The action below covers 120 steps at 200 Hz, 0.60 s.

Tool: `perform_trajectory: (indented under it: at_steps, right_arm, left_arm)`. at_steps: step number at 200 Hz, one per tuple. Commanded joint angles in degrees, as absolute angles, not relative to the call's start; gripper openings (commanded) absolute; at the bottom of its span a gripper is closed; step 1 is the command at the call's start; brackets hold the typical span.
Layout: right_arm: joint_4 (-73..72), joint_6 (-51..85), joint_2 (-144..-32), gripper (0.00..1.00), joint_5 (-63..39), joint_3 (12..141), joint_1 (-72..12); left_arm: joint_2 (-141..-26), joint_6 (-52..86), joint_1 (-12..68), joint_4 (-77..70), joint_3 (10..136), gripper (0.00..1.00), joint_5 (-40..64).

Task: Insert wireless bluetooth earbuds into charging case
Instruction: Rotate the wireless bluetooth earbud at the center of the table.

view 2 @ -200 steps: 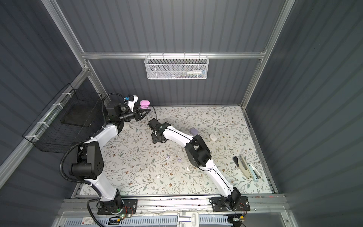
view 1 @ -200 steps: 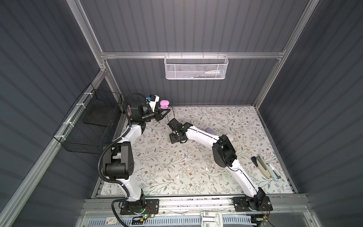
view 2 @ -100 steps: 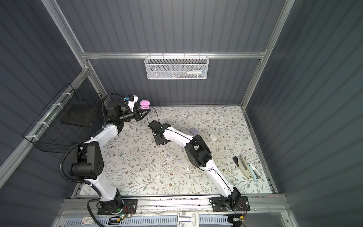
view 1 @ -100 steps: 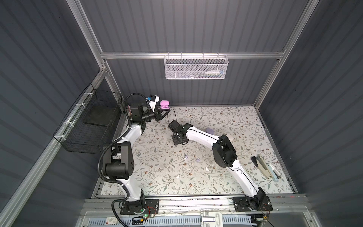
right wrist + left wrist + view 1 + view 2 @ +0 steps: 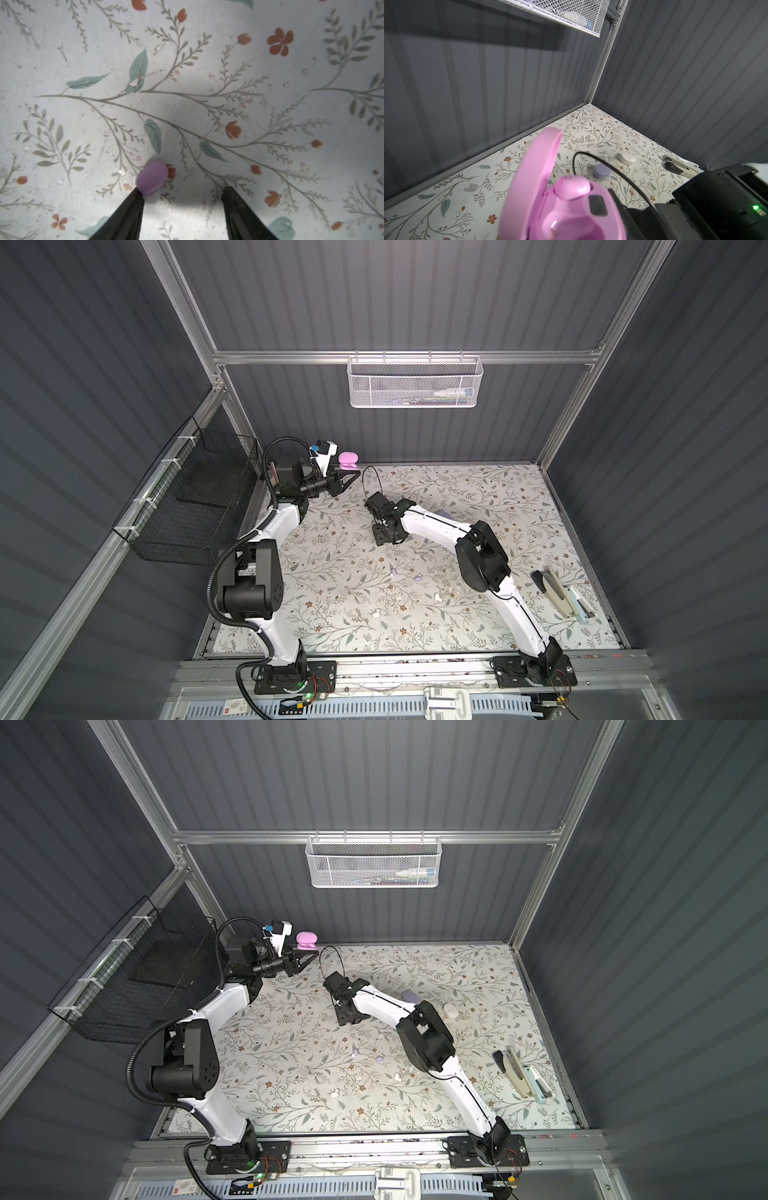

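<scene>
Pink charging case [image 5: 348, 460] sits pinched in the left tool [image 5: 353, 473], held up off the worktop [image 5: 498, 497] near the back-left corner. Left wrist view shows its lid [image 5: 537, 166] swung open and one pink earbud [image 5: 572, 188] seated in a socket; the 2nd socket lies open w/ its contacts showing.

Right tool [image 5: 182, 191] points down at the floral worktop, approx. mid-field, jaws spread wide. A blurred pinkish-lavender bud [image 5: 152, 177] sits at the tip of one finger [image 5: 133, 203], touching it. Can't tell whether that bud rests on the covering or clings to the finger.

In both top views, loose buds lie on the worktop nearer the front, well apart from the held case: a lavender pair [image 5: 394, 571] and a white pair [image 5: 437, 597].

Closed lavender case [image 5: 601, 170] and white case [image 5: 627, 158] lie near each other behind the right arm. Stapler [image 5: 557, 593] lies by the right edge.
</scene>
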<state>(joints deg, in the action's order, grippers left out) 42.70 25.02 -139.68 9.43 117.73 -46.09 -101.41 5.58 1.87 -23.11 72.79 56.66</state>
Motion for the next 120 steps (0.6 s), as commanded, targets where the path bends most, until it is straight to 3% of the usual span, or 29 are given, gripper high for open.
perform_trajectory:
  at_steps: [1,60,120]
  right_arm:
    - [43.8,24.0,-137.7,0.64,8.5,115.4,-45.6]
    - [40.1,26.5,-131.8,0.68,1.2,111.5,-44.6]
    - [43.1,29.2,-136.8,0.64,-0.3,118.2,-44.6]
  left_arm:
    - [-101.5,5.6,1.8,-22.6,74.1,0.30,57.8]
    - [-101.6,5.4,1.8,-22.4,74.1,0.31,57.7]
    - [-101.6,5.3,1.8,-22.0,74.2,0.31,57.8]
